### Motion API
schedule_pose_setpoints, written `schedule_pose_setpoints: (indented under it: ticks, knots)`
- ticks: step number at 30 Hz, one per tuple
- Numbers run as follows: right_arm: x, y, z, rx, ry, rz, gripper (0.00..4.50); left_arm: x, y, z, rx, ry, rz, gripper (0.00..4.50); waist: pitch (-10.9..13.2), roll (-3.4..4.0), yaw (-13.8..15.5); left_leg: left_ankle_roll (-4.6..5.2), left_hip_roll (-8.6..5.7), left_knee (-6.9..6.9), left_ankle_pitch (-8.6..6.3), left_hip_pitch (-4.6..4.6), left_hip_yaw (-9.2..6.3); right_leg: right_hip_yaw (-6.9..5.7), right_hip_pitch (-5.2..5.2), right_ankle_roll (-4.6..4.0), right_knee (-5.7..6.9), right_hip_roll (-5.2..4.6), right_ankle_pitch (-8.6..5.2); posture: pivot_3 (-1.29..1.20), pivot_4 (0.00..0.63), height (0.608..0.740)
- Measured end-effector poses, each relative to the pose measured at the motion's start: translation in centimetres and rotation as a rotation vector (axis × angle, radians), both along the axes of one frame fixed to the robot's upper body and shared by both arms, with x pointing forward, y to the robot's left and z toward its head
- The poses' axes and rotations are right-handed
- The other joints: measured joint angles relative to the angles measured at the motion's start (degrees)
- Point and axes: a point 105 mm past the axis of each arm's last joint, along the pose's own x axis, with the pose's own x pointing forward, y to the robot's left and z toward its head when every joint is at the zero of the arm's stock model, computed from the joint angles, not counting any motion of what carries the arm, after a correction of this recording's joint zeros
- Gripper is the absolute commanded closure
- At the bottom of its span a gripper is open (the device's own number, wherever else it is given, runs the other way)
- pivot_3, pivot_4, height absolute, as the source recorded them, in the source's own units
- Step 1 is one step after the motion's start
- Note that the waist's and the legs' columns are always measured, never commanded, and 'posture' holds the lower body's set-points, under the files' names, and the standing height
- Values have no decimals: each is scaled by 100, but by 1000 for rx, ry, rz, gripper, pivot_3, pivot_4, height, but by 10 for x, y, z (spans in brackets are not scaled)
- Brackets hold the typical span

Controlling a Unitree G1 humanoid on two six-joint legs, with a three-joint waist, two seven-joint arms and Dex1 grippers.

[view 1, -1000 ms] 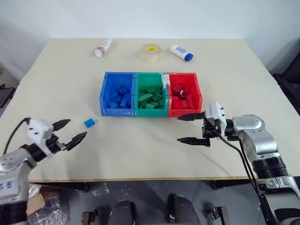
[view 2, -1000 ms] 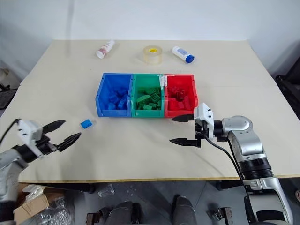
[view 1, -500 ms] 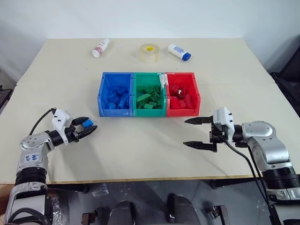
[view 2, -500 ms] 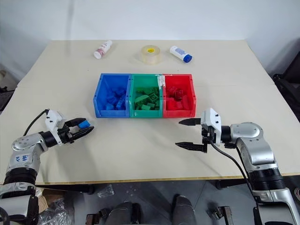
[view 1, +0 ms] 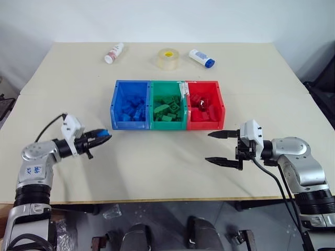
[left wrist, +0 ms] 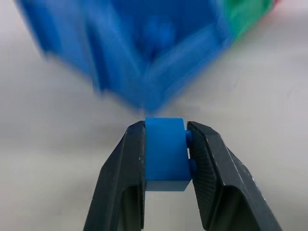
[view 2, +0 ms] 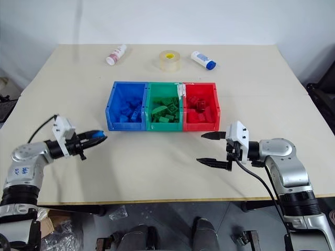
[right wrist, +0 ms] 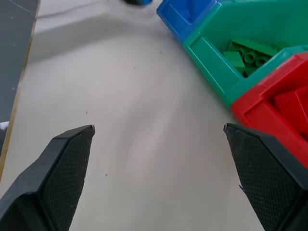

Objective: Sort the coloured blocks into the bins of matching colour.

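The table [view 1: 251,78] carries the three joined bins [view 1: 167,104] at its middle, blue on the left, green, then red. The right gripper [view 1: 220,148] hangs spread wide and empty, near the red bin's front. The left gripper [view 1: 100,138] is clenched on a blue block [left wrist: 165,151], just left of the blue bin's near corner. Only the fingertips pinch it, so a jolt on the way could drop it short of the rim.

A beige table [view 1: 157,162] carries three joined bins [view 1: 167,104], blue, green and red, at its centre. At twelve o'clock lies a tape roll [view 1: 168,58], flanked by two white bottles [view 1: 114,53] [view 1: 202,58].
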Motion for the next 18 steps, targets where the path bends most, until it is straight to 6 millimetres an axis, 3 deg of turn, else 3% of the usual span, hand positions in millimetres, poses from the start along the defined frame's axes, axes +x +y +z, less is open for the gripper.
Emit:
schedule_pose_setpoints:
  ticks: [5,10,16,18]
  knots:
    - [1,0,0,2,-4,-9,0,20,-25,36,-54,-68,-31,3574,0,0,2,1,-1,2,1,1,0,-1,3,0,1,0,0,0,150,740]
    - [0,0,0,4,-10,-19,0,57,-51,39,-108,-25,-22,1938,0,-2,-3,2,-5,2,2,-2,0,-2,4,2,-6,1,1,0,150,740]
    - [-2,-6,-2,10,-9,-54,0,60,-60,28,-97,-9,-69,41,3,-5,-60,1,-4,-11,2,-2,3,-2,0,4,-15,3,1,0,150,740]
    - [-3,-8,-2,16,-13,-63,0,58,-56,32,-82,-33,-78,16,4,-8,-37,2,-4,-3,1,-4,3,-1,1,5,-14,2,2,0,150,740]
